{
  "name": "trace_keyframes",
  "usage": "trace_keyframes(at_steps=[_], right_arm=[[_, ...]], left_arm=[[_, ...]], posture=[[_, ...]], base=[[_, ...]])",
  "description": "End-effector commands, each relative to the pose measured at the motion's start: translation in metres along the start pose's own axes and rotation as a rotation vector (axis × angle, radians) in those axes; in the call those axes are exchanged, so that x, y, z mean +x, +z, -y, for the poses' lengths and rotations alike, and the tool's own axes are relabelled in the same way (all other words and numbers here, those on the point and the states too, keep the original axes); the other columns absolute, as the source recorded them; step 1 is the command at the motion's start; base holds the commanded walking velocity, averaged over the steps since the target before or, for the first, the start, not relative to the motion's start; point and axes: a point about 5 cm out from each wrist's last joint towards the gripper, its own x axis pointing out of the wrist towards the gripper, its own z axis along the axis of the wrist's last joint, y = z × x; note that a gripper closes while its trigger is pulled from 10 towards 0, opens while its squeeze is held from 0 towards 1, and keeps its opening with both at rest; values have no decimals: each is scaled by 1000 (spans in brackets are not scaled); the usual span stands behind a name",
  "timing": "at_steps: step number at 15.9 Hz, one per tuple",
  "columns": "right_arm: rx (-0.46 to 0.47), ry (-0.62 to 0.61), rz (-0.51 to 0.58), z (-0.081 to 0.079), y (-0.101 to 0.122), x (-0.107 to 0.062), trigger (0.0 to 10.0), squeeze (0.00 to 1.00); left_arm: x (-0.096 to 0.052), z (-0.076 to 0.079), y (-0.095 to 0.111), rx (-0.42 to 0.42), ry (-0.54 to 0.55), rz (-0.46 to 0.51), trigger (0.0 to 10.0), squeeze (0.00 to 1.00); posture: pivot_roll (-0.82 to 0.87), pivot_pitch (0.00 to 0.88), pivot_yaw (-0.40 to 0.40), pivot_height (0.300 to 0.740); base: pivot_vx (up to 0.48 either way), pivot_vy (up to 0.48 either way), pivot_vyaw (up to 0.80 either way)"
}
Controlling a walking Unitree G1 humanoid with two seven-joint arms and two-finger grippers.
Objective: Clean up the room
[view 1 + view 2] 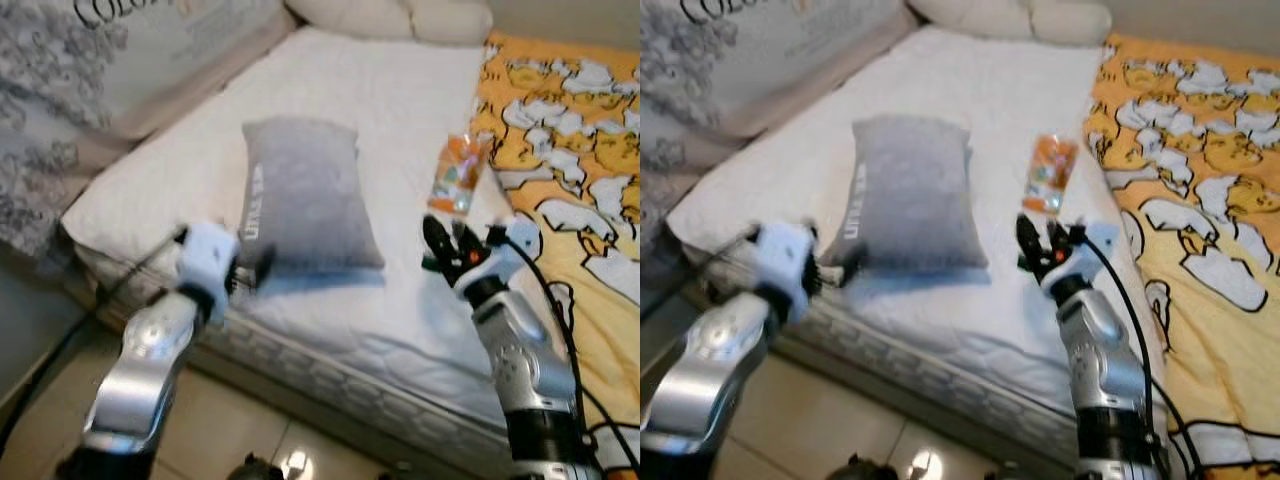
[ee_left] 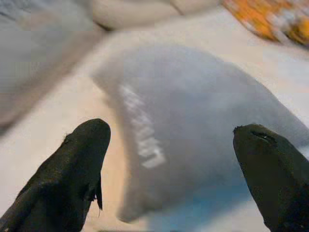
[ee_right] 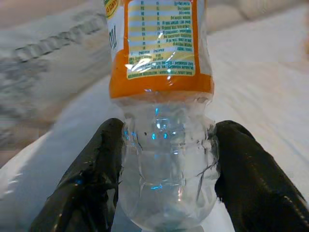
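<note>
The right gripper (image 3: 166,179) is closed on the clear lower body of a plastic bottle (image 1: 458,175), one black finger (image 3: 84,183) pressed to each side of it. The bottle looks empty, so it should be very light, with thin walls that dent under pressure; the ribbed clear section gives the fingers some purchase, while the glossy orange label (image 3: 161,46) above it would likely be more slippery. The hold on the ribbed part seems a sound choice, provided the squeeze stays gentle enough not to crumple it. The bottle is transparent, wrapped in an orange band carrying a yellow panel of small print. In the head views it stands up from the gripper over the white mattress (image 1: 370,90) of the bed, near the edge of a yellow duck-print blanket (image 1: 570,150); its base is clear of the bedding.

The left gripper (image 2: 169,179) is open, its two fingers spread wide and aimed at a grey pillow (image 1: 305,195) lying flat on the mattress toward the near edge of the bed. White lettering runs along one side of the pillow. It looks soft and light, and would sag if lifted by a corner; pinching a fold of fabric along the near edge is probably the surest grip. A cream pillow (image 1: 390,15) lies at the far end of the bed.
</note>
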Motion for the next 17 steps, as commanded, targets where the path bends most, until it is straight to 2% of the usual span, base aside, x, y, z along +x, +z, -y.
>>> trace_keyframes(at_steps=[1, 3, 4, 6, 7, 8, 10, 11, 13, 14, 16, 17], right_arm=[[12, 77, -16, -20, -1, -1, 10000, 0], [-18, 128, -69, -35, -10, -10, 10000, 0], [-18, 103, -86, -38, -13, -15, 10000, 0], [-94, 79, -112, -40, -16, -20, 10000, 0], [-120, 42, -123, -37, -18, -23, 10000, 0], [-117, 3, -129, -35, -19, -27, 10000, 0], [-133, -3, -140, -36, -19, -31, 10000, 0], [-144, -5, -150, -36, -20, -36, 10000, 0], [-154, -23, -160, -34, -21, -41, 10000, 0], [-143, -50, -163, -32, -22, -44, 10000, 0], [-130, -54, -175, -32, -23, -47, 10000, 0], [-132, -52, -179, -32, -24, -47, 10000, 0]], left_arm=[[-2, -6, -2, 17, 75, 18, 10000, 0], [-5, -9, -2, 47, 116, 48, 10000, 0], [-8, -12, -9, 56, 162, -8, 10000, 0], [-12, -14, -12, 34, 137, -12, 10000, 0], [-17, -21, -16, 29, 175, -32, 10000, 0], [-25, -30, -23, -42, 222, -75, 10000, 0], [-34, -33, -27, -95, 234, -79, 10000, 0], [-40, -32, -31, -128, 217, -100, 10000, 0], [-47, -28, -31, -99, 227, -102, 10000, 0], [-50, -23, -32, -109, 232, -107, 10000, 0], [-51, -16, -27, -132, 203, -95, 10000, 0], [-51, -16, -26, -119, 202, -96, 10000, 0]], posture=[[-155, 0, 34, 740], [-159, 0, 31, 740], [-160, 0, 27, 740], [-141, 0, 7, 740], [-147, 0, 0, 740], [-150, 0, 1, 740], [-150, 0, 2, 740], [-153, 0, 6, 740], [-155, 0, 9, 740], [-152, 0, 7, 740], [-127, 0, -8, 740], [-127, 0, -8, 740]], base=[[0, 0, 800], [0, 0, 800], [0, 0, 800], [0, 0, 800], [0, 0, 800], [0, 0, 800], [0, 0, 800], [0, 0, 800], [0, 0, 800], [0, 0, 800], [0, 0, 800], [0, 0, 800]])
